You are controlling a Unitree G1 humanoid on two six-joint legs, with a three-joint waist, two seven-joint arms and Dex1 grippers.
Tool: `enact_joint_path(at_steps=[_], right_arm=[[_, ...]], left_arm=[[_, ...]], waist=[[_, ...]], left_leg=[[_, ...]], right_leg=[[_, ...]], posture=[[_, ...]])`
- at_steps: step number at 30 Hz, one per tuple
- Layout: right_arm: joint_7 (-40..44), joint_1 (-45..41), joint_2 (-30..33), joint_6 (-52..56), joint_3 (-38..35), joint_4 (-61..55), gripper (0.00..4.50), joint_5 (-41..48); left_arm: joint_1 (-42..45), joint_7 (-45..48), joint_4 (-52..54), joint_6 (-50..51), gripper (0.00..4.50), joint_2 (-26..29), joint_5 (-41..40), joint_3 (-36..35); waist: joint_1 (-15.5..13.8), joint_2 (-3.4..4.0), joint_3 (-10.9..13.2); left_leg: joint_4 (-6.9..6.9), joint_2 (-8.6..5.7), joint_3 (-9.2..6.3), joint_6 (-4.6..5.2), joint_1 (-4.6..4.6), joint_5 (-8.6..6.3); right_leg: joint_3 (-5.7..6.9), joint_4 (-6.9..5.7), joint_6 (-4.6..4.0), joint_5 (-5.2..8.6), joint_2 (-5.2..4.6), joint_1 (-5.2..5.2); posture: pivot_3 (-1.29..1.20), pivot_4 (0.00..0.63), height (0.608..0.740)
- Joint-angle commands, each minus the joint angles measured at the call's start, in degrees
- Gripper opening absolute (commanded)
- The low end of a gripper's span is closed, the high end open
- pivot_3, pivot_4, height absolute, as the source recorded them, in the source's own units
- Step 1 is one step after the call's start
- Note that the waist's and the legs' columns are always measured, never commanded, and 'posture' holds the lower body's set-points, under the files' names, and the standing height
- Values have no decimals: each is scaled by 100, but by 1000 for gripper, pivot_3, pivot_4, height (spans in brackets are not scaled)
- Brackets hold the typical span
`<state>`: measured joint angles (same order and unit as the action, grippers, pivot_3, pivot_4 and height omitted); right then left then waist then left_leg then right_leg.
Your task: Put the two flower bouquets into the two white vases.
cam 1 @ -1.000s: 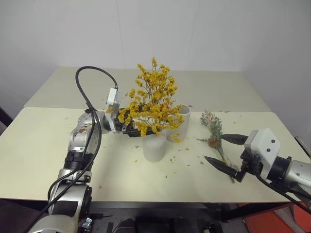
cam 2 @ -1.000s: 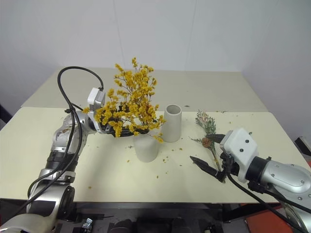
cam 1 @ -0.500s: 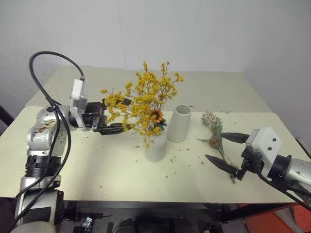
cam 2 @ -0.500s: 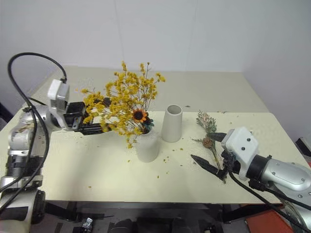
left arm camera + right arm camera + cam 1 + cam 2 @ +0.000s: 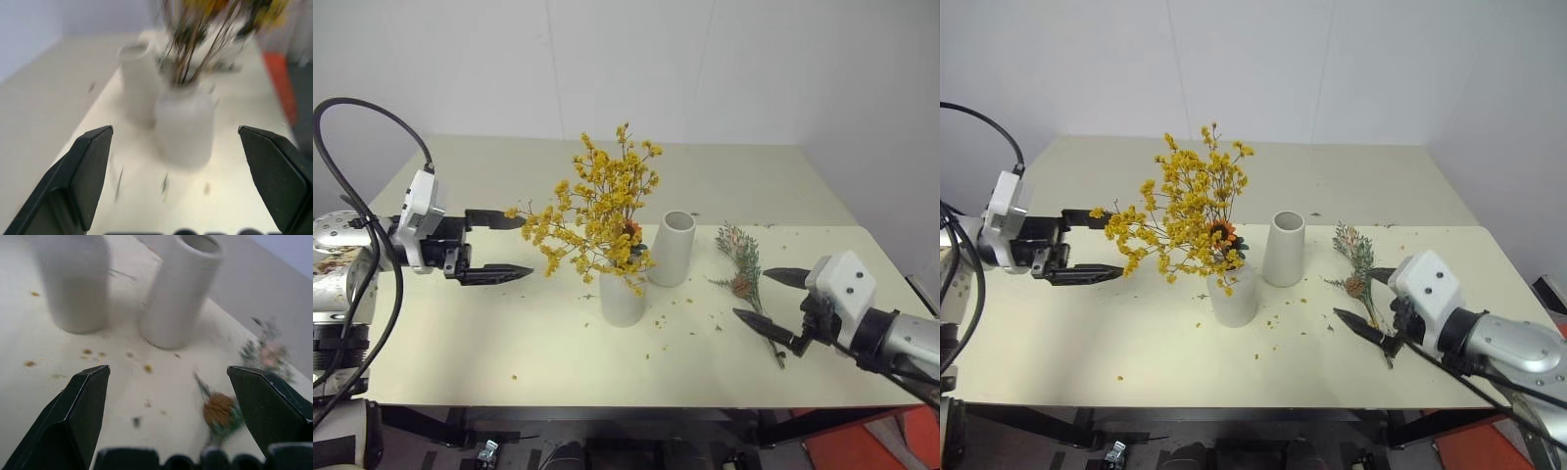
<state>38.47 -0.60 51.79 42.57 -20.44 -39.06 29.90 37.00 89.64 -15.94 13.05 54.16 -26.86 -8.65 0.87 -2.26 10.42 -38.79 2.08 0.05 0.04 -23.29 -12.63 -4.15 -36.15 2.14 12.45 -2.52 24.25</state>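
Already the yellow bouquet (image 5: 602, 220) stood in the short vase (image 5: 623, 299) at the frame's centre, so your left gripper (image 5: 499, 247), at centre left, was spread wide and empty, clear of the flowers. The tall vase (image 5: 672, 249) just behind it was empty. You kept your right gripper (image 5: 771, 302) at lower right, fingers spread on either side of the pinecone sprig's (image 5: 742, 261) stem, probably ready to pinch it.

Soft, even light falls on my tabletop (image 5: 440, 323) with faint shadows, while both my wrist views are motion-blurred.
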Motion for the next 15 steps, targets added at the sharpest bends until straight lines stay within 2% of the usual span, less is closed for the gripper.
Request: enact_joint_path(at_steps=[1,6,12,15], right_arm=[[-150,-415,327,439,251,390,4500,-184],[-80,-1283,597,727,1273,1295,4500,-607],[-295,-2722,202,1367,2316,2715,4500,-1057],[-187,-3060,129,1649,2658,3188,4500,-1200]], left_arm=[[305,128,-559,-611,4478,119,534,302],[594,281,-875,-884,4478,-220,493,474],[960,286,-1095,-1052,4478,-500,682,795],[1132,286,-1217,-1132,4478,-597,771,933]], waist=[[-14,0,0],[-16,0,0],[18,0,0],[16,1,1]], left_leg=[[1,1,0,0,-3,0],[2,0,1,0,-20,0],[1,0,2,0,-33,0],[3,1,1,1,-36,0]], right_leg=[[1,2,-1,0,0,2],[1,4,-4,-1,-1,13],[1,1,30,-22,2,26],[1,-1,24,-26,4,30]], posture=[[0,150,740],[0,150,740],[0,150,740],[0,150,740]])
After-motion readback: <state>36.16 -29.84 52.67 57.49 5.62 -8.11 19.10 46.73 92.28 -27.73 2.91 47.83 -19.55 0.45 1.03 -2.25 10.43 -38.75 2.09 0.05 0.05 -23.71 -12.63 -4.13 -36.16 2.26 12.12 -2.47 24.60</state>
